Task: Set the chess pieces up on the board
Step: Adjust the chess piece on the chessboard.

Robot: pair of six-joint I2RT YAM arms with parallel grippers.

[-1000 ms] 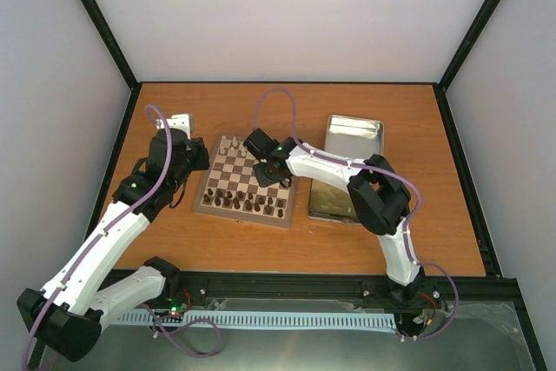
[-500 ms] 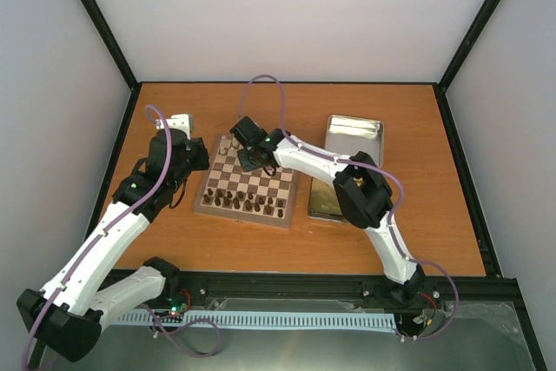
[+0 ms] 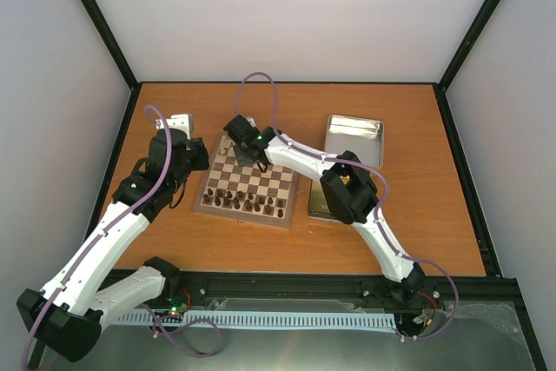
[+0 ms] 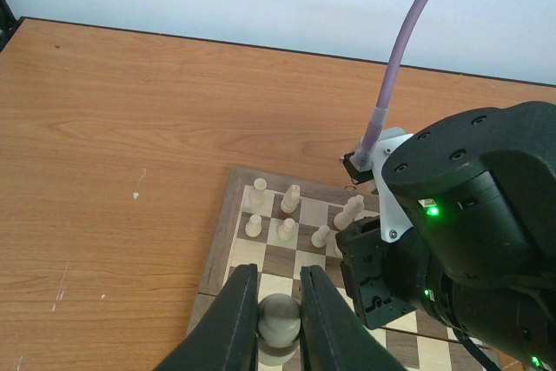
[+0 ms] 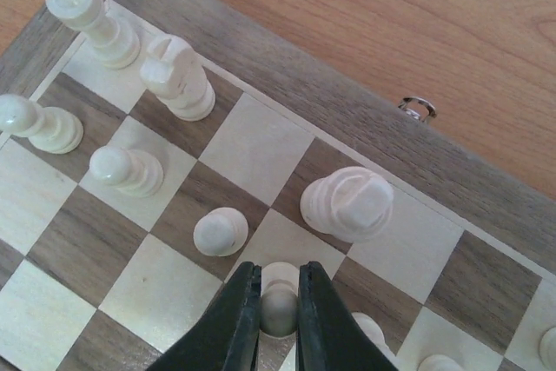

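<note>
Over far rows of brown-and-cream checked wooden chessboard (image 3: 252, 178), my right fingers (image 5: 231, 323) clamp tiny cream-white chess piece (image 5: 279, 303); left fingers (image 4: 233, 327) clamp cream-white pawn (image 4: 278, 319). Silver tin lid (image 3: 354, 138) right of board: contents unclear.

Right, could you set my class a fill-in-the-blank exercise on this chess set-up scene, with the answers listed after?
1. The left gripper is shut on a ____ chess piece.
2. The right gripper is shut on another piece over the checked ____.
3. The dark brown pieces stand along the board's ____ edge, toward the arm bases.
4. The silver tin lid lies to the board's ____.
Missing words: cream-white, board, near, right.
</note>
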